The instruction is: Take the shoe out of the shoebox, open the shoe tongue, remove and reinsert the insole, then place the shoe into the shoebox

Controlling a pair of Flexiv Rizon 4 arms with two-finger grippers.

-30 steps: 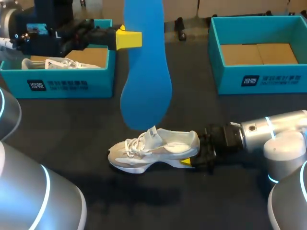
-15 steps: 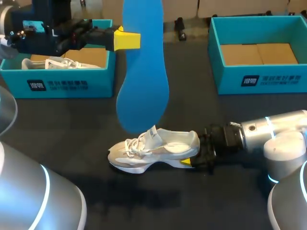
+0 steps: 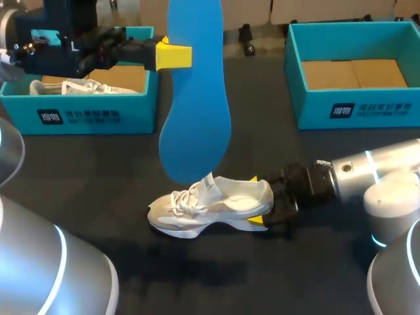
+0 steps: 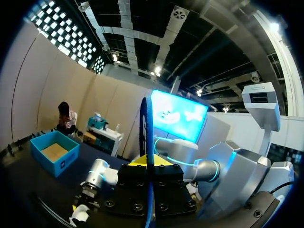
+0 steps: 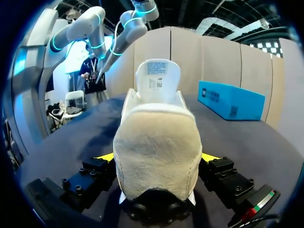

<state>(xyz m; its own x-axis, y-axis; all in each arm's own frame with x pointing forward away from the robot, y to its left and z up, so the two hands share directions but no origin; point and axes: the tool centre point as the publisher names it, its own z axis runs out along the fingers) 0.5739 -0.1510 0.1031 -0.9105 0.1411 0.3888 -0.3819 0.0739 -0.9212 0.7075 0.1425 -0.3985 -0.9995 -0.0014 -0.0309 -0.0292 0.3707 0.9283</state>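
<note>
A white-and-beige sneaker [image 3: 210, 203] lies on its sole on the dark table, toe to the left and tongue [image 5: 156, 78] standing up. My right gripper [image 3: 256, 200] sits at the sneaker's heel [image 5: 156, 152], open. Its yellow fingertips [image 5: 105, 156] stand slightly clear of both sides of the heel. My left gripper [image 3: 174, 56] is raised near the left box, shut on a blue insole [image 3: 195, 92]. The insole hangs down with its toe end just above the sneaker's laces. In the left wrist view the insole [image 4: 148, 128] shows edge-on between the fingers.
A teal shoebox [image 3: 92, 115] at the back left holds a second white shoe [image 3: 82, 85]. A teal shoebox [image 3: 354, 108] at the back right shows only its cardboard floor. A small black object [image 3: 247, 39] lies at the table's far edge between them.
My right gripper's fingers have spread wider and come off the sneaker's heel; a second yellow tip now shows behind it. The insole drifted slightly left, then stopped.
</note>
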